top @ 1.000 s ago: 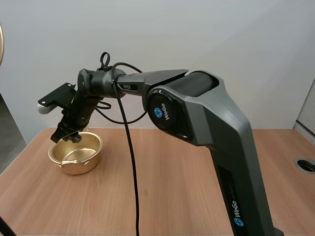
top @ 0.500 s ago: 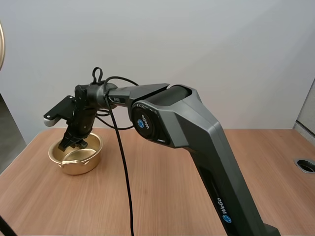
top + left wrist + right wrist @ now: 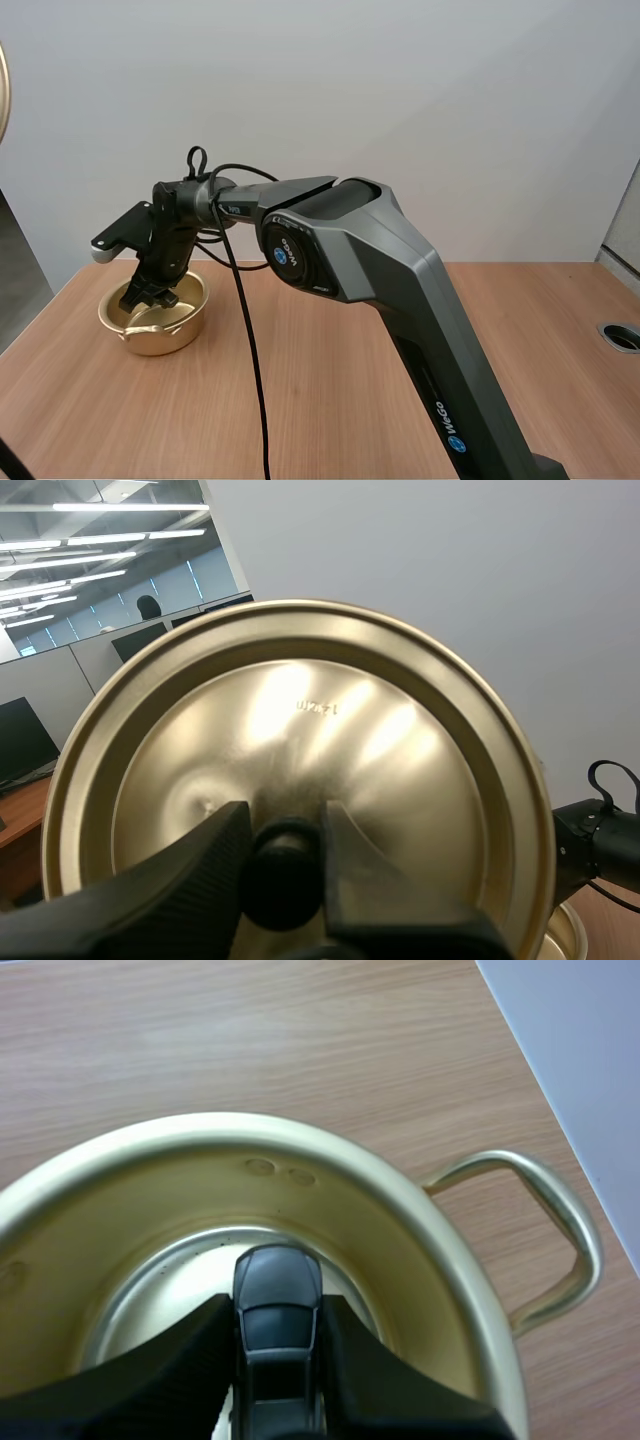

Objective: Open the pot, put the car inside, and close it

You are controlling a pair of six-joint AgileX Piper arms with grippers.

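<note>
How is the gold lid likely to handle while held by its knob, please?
The lid looks like thin stamped metal, so probably stiff and light. Its polished sheen suggests slipperiness. Pinched only at the black knob by the left gripper, it may swivel.

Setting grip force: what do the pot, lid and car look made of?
The pot looks like thin metal with a brushed gold finish: soft highlights, dents on its wall, bent-rod handle. The lid seems the same gold metal but shinier: bright light streaks and stamped digits. The car is dark grey with a smooth dull sheen, plastic or painted metal; I cannot tell which.
</note>
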